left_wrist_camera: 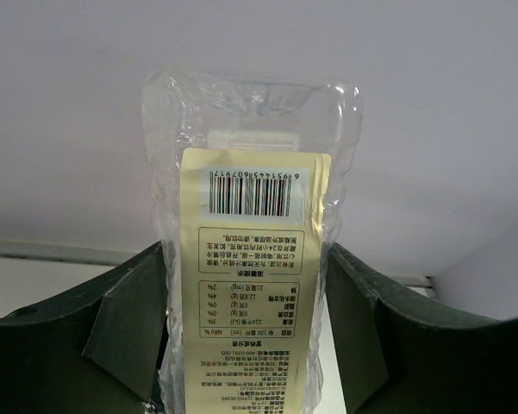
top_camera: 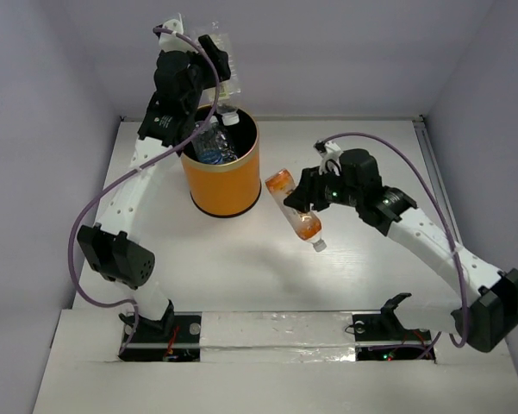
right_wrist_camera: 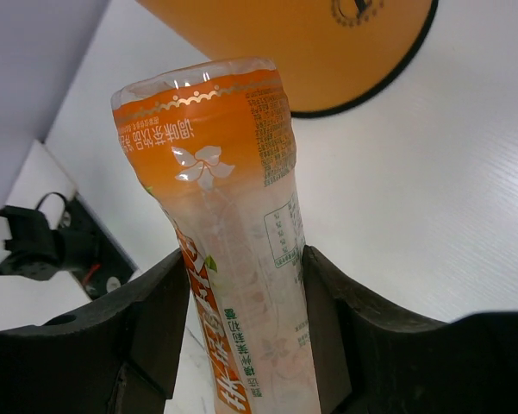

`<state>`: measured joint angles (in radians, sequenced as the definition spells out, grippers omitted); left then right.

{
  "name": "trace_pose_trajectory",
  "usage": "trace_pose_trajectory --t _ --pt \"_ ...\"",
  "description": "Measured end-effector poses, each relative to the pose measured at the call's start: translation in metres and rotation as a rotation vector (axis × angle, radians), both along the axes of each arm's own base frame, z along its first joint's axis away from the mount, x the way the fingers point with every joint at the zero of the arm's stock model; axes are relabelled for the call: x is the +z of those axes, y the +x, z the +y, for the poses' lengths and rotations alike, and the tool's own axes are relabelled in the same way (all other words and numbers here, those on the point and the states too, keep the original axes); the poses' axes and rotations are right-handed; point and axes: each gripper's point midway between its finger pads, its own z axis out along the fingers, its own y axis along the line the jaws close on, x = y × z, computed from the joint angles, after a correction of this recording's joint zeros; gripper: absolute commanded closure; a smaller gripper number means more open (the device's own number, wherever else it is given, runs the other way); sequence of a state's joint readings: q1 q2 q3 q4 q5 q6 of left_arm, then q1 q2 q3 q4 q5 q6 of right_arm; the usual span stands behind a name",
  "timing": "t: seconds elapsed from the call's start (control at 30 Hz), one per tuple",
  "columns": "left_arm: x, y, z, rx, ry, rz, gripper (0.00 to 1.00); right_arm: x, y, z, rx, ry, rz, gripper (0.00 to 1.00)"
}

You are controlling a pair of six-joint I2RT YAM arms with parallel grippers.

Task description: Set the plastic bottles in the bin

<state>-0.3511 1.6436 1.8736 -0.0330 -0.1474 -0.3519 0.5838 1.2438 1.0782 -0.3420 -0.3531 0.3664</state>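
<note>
Orange bottle (top_camera: 282, 185) hangs pinched in the right jaws, just right of the bin (top_camera: 220, 188); left jaws pinch a yellow-labelled bottle (left_wrist_camera: 250, 285) above its far rim.

On the clear bottle (left_wrist_camera: 250, 285) we read a pale yellow label with a barcode (left_wrist_camera: 248, 195) numbered 6 951445…, and a table headed NRV% amid small Chinese print. The orange bottle (right_wrist_camera: 233, 259) bears Chinese characters. The bin (right_wrist_camera: 310, 60) shows a cut-off, unreadable emblem (right_wrist_camera: 358, 10).
</note>
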Motion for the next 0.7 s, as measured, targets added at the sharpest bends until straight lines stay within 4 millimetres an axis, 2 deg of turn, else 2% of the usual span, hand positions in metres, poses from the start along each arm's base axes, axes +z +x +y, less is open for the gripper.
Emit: trace_pose_trajectory --t 0.17,0.37,0.5,0.53,0.6,0.63,0.7 --pt "-0.026 0.025 0.001 0.047 0.062 0.011 0.61 0.049 -0.014 -0.008 -0.009 0.082 -0.084 0.53" --pt "-0.094 0.027 0.008 0.072 0.143 0.087 0.55 0.141 -0.012 -0.008 -0.027 0.210 -0.238 0.53" --pt "-0.129 0.006 0.015 0.068 0.161 0.131 0.36 0.201 0.002 -0.001 -0.052 0.301 -0.331 0.53" --pt "-0.131 0.000 0.017 0.069 0.156 0.127 0.25 0.212 0.007 0.001 -0.058 0.319 -0.351 0.53" --pt "-0.127 -0.013 0.022 0.070 0.148 0.109 0.14 0.230 0.022 0.011 -0.068 0.355 -0.370 0.53" --pt "-0.124 -0.019 0.024 0.072 0.143 0.103 0.06 0.236 0.029 0.015 -0.074 0.368 -0.377 0.53" --pt "-0.113 -0.031 0.029 0.077 0.128 0.077 0.01 0.239 0.049 0.026 -0.092 0.385 -0.371 0.53"
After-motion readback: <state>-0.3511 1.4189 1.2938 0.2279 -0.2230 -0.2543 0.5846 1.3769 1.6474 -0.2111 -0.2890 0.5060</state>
